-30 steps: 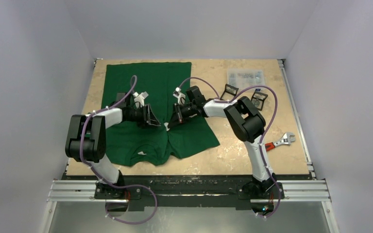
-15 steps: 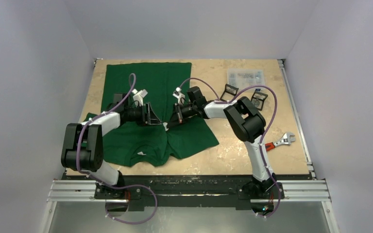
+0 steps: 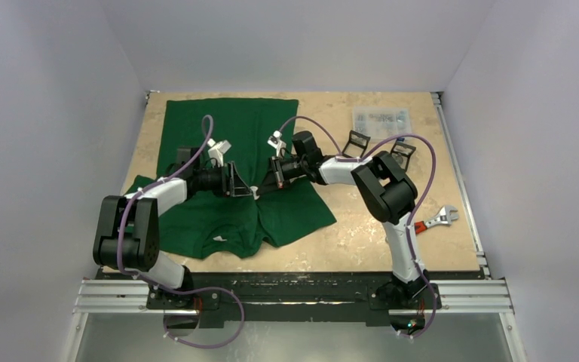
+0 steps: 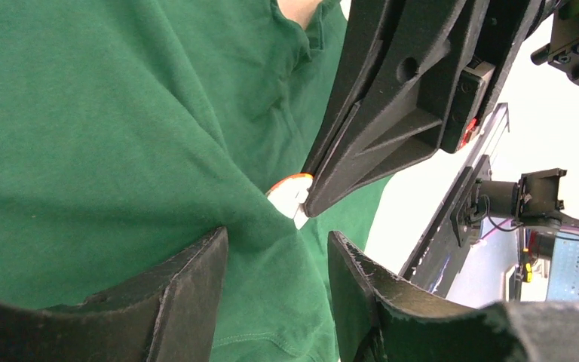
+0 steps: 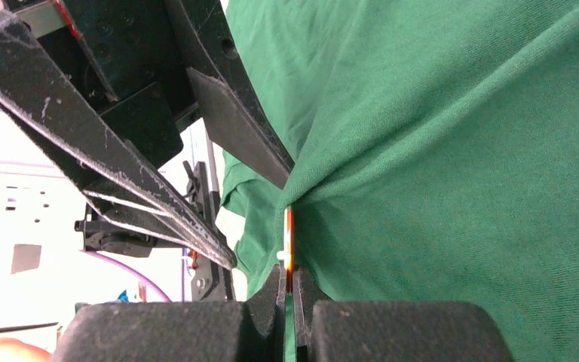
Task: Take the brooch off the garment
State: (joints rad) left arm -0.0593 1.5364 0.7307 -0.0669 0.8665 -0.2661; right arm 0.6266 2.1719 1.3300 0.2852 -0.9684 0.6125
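The dark green garment (image 3: 219,143) lies spread on the left half of the table. The brooch (image 3: 255,193) is a small white and orange disc pinned near its middle. It shows in the left wrist view (image 4: 290,193) and edge-on in the right wrist view (image 5: 288,241). My right gripper (image 3: 265,185) is shut on the brooch, and in its own view (image 5: 287,276) the cloth tents up behind the disc. My left gripper (image 3: 243,184) faces it from the left, and in its own view (image 4: 275,253) its fingers (image 4: 188,290) stand open around a raised fold of the garment (image 4: 105,128) just beside the brooch.
A clear plastic box (image 3: 381,118) sits at the back right. Two small black cases (image 3: 357,140) (image 3: 402,154) lie near it. An adjustable wrench with a red handle (image 3: 436,219) lies at the right edge. The two grippers nearly touch over the shirt.
The left arm has swung outward and both grippers have risen slightly. The shirt's right hem has drawn in to the left. The left gripper has opened wider, and the right is still shut.
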